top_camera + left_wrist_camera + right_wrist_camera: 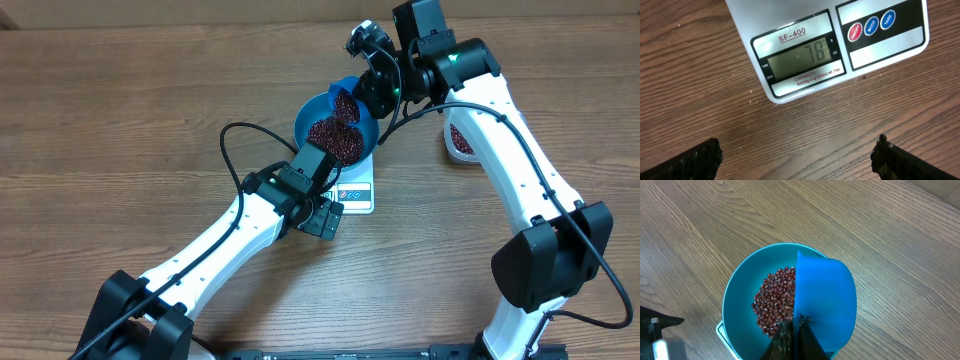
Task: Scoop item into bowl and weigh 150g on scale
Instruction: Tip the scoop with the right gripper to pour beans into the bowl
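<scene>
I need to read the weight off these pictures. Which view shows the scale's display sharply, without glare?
Left wrist: the scale display is sharp, evenly lit, glare-free. Overhead: display too small to read. Right wrist: display out of frame; beans in focus.

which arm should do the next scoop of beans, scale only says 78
Right. The right claw is shut on the blue scoop over the bowl, and the bean tub sits beside that arm. The left claw hangs open, empty, at the scale.

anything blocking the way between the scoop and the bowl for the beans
Nothing visible. The scoop, held in the right gripper, hangs directly over the open bowl, where beans already lie.
</scene>
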You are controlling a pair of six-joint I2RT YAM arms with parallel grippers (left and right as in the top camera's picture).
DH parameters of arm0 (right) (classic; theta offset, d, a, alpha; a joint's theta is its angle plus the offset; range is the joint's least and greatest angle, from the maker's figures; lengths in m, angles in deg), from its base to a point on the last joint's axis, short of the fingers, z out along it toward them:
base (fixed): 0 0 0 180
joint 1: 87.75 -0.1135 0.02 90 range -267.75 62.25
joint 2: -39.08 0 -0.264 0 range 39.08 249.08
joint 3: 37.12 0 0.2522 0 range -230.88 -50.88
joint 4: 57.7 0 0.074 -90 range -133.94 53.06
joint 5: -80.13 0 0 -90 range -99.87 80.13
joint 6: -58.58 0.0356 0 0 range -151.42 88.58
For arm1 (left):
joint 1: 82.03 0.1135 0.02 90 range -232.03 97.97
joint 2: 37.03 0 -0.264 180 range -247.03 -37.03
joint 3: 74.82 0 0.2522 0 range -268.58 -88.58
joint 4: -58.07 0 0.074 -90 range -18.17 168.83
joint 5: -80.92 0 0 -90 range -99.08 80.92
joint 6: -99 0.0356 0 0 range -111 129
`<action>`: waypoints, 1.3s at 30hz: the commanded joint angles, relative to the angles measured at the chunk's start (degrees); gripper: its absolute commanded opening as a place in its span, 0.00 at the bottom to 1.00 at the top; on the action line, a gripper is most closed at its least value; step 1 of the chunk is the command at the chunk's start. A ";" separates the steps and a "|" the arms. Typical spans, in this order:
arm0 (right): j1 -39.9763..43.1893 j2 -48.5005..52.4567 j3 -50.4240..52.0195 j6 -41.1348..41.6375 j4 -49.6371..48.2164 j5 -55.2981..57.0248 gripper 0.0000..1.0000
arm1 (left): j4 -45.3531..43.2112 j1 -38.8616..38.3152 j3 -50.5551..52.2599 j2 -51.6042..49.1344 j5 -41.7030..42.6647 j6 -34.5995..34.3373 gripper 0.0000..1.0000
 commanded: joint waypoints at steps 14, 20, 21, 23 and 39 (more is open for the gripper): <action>-0.07 -0.61 -1.66 -0.11 -0.57 -0.31 0.04 | -0.15 -0.39 0.28 0.39 -0.59 1.14 1.00; -0.07 -0.61 -1.66 -0.11 -0.63 -0.31 0.04 | -0.15 -0.37 0.26 0.39 -0.59 1.14 0.99; -0.07 -0.61 -1.66 -0.11 -0.68 -0.28 0.04 | -0.15 -0.39 0.26 0.42 -0.59 1.14 0.99; -0.07 -0.61 -1.66 -0.11 -0.76 -0.28 0.04 | -0.15 -0.37 0.26 0.42 -0.59 1.14 1.00; -0.24 -0.61 -1.66 -0.17 -0.68 -1.79 0.04 | -0.13 -0.39 0.26 0.42 -0.61 1.14 0.99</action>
